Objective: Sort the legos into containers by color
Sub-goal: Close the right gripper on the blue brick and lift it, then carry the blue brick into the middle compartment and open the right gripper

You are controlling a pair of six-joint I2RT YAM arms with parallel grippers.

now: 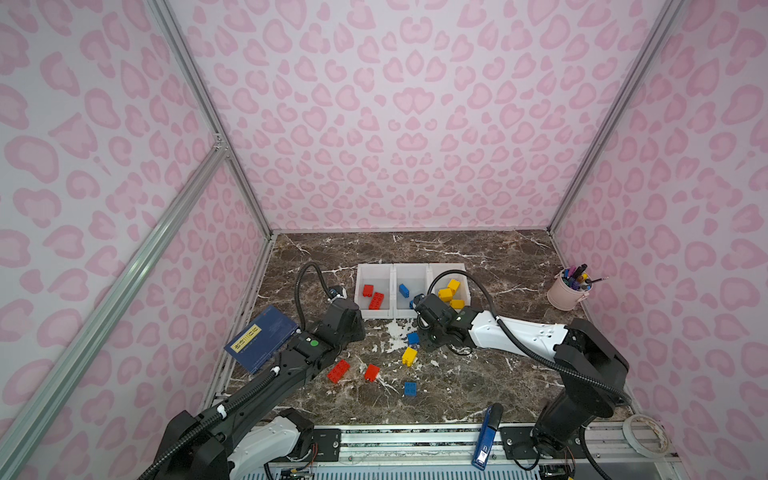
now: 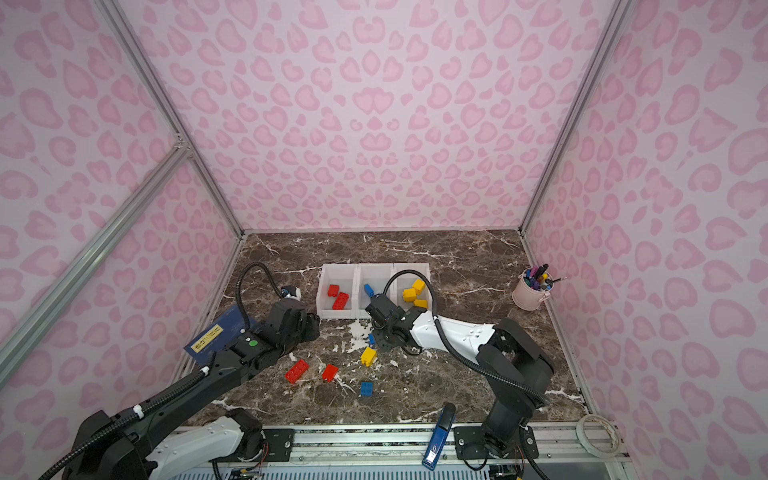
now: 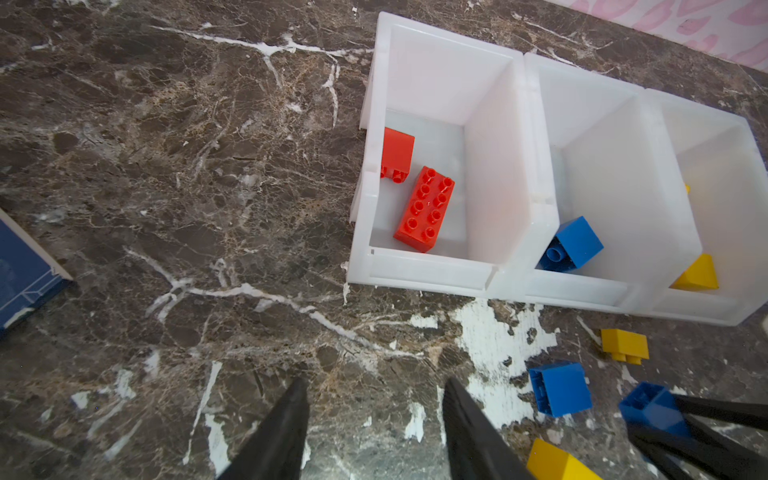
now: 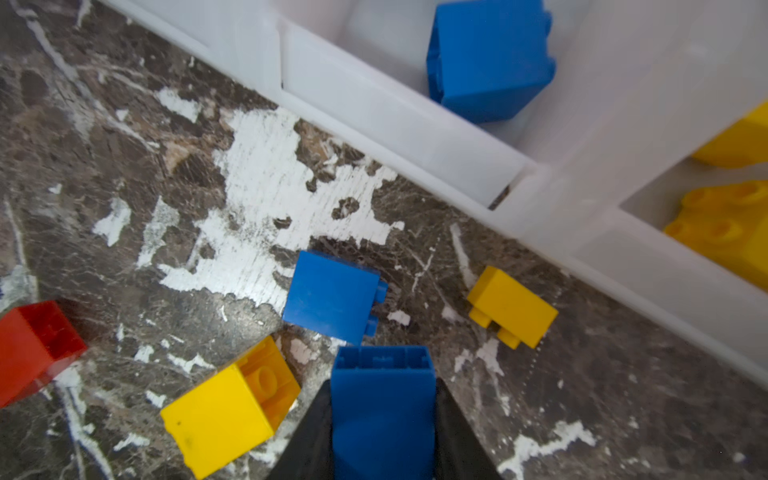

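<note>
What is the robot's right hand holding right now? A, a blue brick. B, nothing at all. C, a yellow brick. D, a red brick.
A: in the right wrist view the right hand is closed on a blue brick, which sits pinched between its two black fingers.

Red brick (image 4: 33,349) cut off at edge, blue book (image 3: 20,270) cropped too

The jaws clamp a blue brick (image 4: 382,411) near the white containers (image 4: 395,120).
</note>
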